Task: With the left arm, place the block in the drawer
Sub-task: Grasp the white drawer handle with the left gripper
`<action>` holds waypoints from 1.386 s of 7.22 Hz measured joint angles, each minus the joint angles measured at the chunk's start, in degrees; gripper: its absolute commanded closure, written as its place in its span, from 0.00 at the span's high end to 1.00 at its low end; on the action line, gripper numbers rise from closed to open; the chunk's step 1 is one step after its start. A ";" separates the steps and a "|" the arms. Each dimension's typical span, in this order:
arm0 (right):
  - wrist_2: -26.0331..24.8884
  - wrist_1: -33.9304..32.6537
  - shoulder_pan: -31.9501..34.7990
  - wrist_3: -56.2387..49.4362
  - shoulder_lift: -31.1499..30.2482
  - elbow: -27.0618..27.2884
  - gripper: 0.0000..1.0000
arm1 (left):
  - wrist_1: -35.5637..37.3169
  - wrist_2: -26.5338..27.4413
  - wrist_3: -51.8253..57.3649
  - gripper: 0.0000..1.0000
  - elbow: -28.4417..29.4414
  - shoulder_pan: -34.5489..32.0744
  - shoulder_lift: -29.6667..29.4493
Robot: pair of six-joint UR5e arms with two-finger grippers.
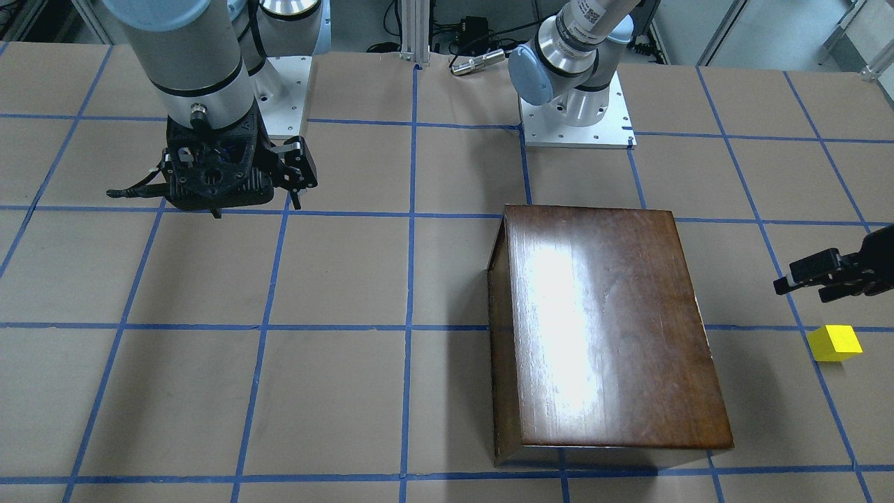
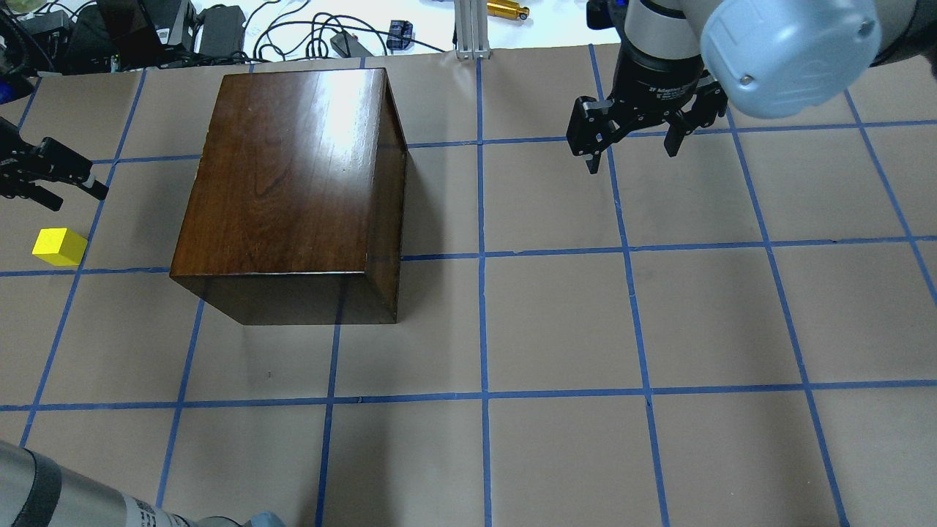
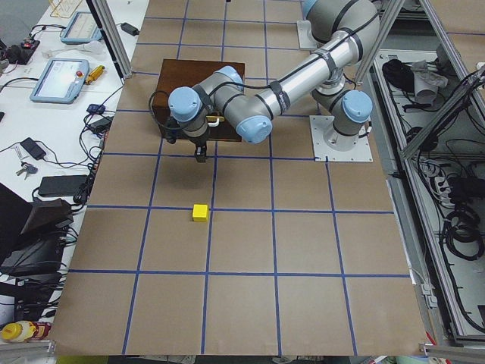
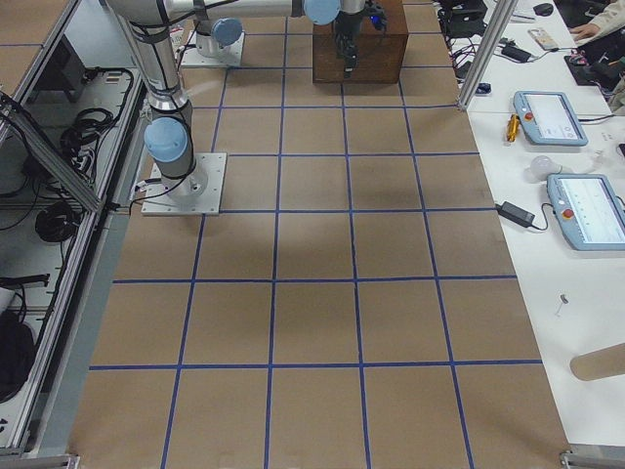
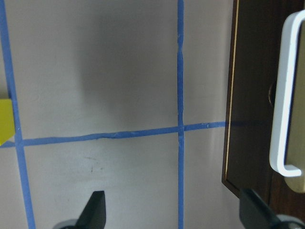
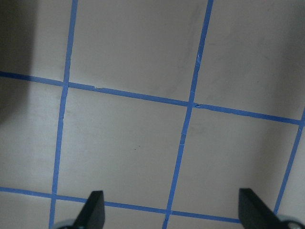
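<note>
The yellow block (image 1: 834,343) (image 2: 59,247) (image 3: 200,213) lies on the paper-covered table, apart from the dark-brown box (image 1: 607,321) (image 2: 293,183). The drawer is shut in the box. Its dark front panel (image 5: 250,95) and white handle (image 5: 286,95) show in the left wrist view, with the block (image 5: 5,121) at that view's left edge. My left gripper (image 1: 800,292) (image 2: 79,196) (image 5: 174,214) is open and empty. It hovers over the table between the block and the box's front. My right gripper (image 2: 632,159) (image 6: 171,214) is open and empty, far off over bare table.
The arms' base plates (image 1: 576,119) sit at the robot's side of the table. Cables and power bricks (image 2: 219,29) lie past the far edge. Tablets (image 4: 552,117) lie on the side bench. Blue tape lines grid the table.
</note>
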 measured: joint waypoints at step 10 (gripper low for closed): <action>0.00 0.00 0.00 -0.01 0.00 0.00 1.00 | 2.19 -11.95 1.15 1.00 -0.12 -6.41 -6.75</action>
